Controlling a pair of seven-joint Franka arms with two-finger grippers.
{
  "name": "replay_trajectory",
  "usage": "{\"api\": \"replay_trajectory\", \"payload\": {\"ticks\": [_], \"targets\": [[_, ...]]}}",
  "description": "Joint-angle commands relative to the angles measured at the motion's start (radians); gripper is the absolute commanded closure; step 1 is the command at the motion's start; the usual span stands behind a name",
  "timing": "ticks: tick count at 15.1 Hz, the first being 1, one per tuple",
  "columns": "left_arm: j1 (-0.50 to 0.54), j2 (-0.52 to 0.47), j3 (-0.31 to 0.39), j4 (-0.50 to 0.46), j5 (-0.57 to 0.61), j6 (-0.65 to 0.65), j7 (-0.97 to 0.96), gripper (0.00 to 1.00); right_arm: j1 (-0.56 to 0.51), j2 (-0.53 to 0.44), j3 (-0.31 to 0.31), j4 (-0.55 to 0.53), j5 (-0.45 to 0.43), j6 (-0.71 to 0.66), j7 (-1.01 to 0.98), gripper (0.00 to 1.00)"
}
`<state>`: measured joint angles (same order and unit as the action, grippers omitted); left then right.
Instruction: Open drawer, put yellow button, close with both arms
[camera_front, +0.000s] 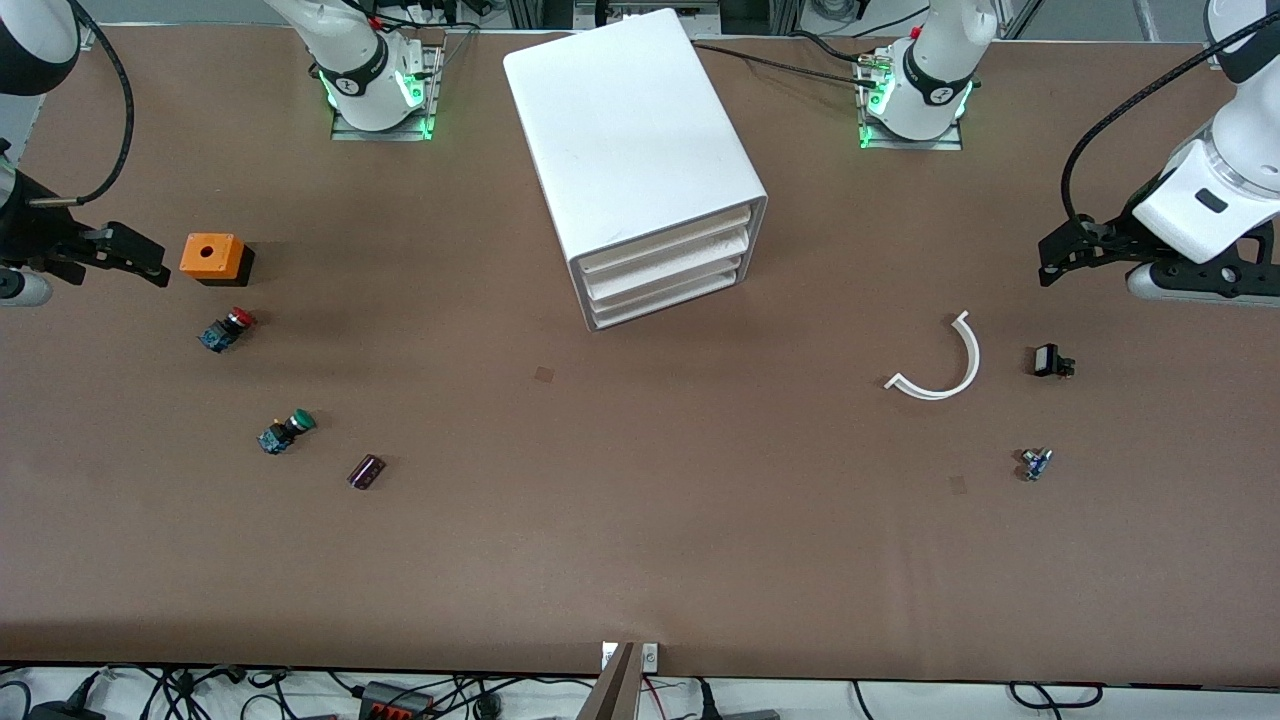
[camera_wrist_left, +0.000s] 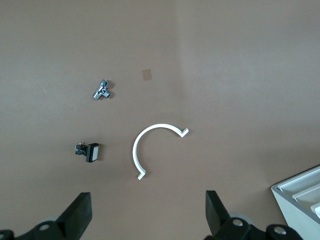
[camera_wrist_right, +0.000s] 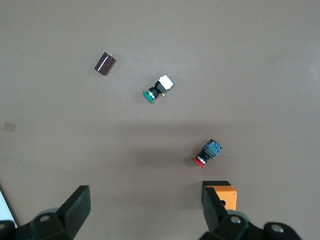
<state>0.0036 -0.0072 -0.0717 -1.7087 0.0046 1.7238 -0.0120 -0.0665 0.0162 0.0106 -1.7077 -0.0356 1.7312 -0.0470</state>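
The white cabinet (camera_front: 630, 150) stands mid-table between the two arm bases, and its corner (camera_wrist_left: 302, 192) also shows in the left wrist view. Its top drawer (camera_front: 668, 238) is shut, like the two below it. The yellow button shows in the right wrist view. My left gripper (camera_front: 1048, 264) hangs open and empty over the left arm's end of the table, with bare table between its fingers (camera_wrist_left: 80, 212). My right gripper (camera_front: 150, 262) hangs open and empty at the right arm's end, beside the yellow button (camera_front: 212, 257), its fingers (camera_wrist_right: 77, 205) apart.
Near the right gripper lie a red-capped button (camera_front: 227, 329), a green-capped button (camera_front: 285, 431) and a dark purple cylinder (camera_front: 366, 471). Near the left gripper lie a white curved strip (camera_front: 945, 365), a black-and-white switch (camera_front: 1051, 361) and a small metal part (camera_front: 1035, 463).
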Motion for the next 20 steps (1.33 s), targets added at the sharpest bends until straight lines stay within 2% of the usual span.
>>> {"api": "replay_trajectory", "payload": {"ticks": [1,5,20], "targets": [[-0.010,-0.010,-0.002,0.004,0.012,-0.009,0.017,0.00,-0.004,-0.028,-0.003,-0.018,-0.004,0.019,-0.004,0.00],[-0.010,-0.011,-0.006,0.030,0.012,-0.050,0.021,0.00,0.001,-0.032,0.002,-0.015,-0.012,0.016,-0.013,0.00],[-0.008,-0.008,-0.006,0.032,0.012,-0.064,0.021,0.00,0.001,-0.036,0.002,-0.015,-0.013,-0.021,-0.013,0.00]]}}
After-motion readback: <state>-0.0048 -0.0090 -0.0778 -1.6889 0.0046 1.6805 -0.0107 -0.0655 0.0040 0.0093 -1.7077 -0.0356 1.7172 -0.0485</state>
